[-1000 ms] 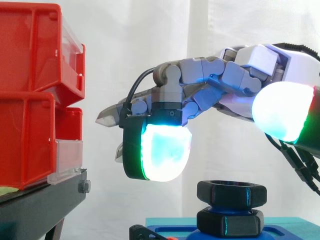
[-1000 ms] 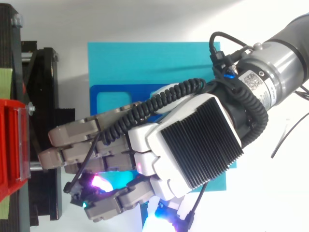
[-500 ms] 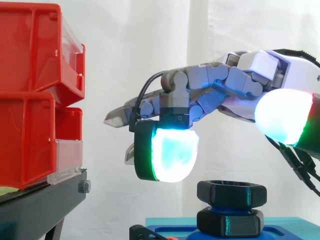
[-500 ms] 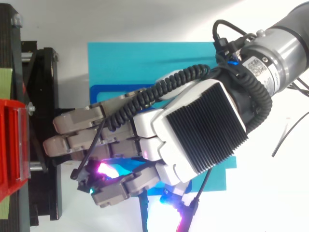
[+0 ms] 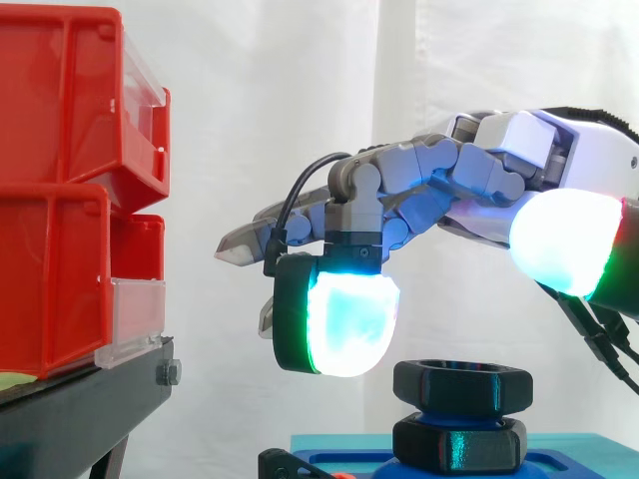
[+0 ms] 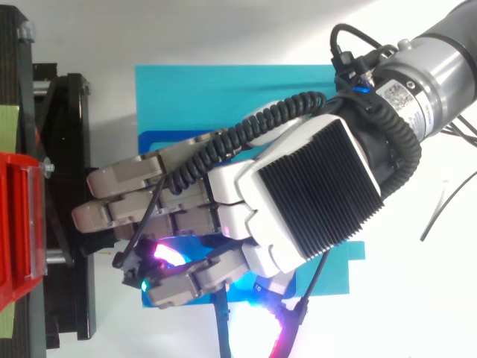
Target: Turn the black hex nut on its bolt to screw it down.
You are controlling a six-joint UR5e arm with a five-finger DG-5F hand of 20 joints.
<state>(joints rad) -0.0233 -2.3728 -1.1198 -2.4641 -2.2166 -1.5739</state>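
The hand (image 5: 439, 190) hangs above the work and holds nothing. Its fingers are stretched out and relaxed toward the red bins (image 5: 60, 200), and only one fingertip pad (image 5: 344, 324) points down, glowing cyan and green. This pad is near the black nut (image 5: 461, 384), a little higher and to its left, with a clear gap between them. The thumb pad (image 5: 564, 239) is above the nut's right side, also apart from it. The nut sits at the top of the blue bolt (image 5: 461, 413). A thin strip of the bolt shows between it and a second black hex piece (image 5: 459, 442) below, which stands on the blue plate (image 6: 223, 97). In my judgement the hand has yet to close on the nut, and the nut has only that strip left to go down. Around the nut the space is free, and the bins and the black stand (image 5: 80, 409) are well apart on the left. But in the top view the long fingertips (image 6: 112, 177) reach over the stand's edge, so a wide swing to that side needs care.
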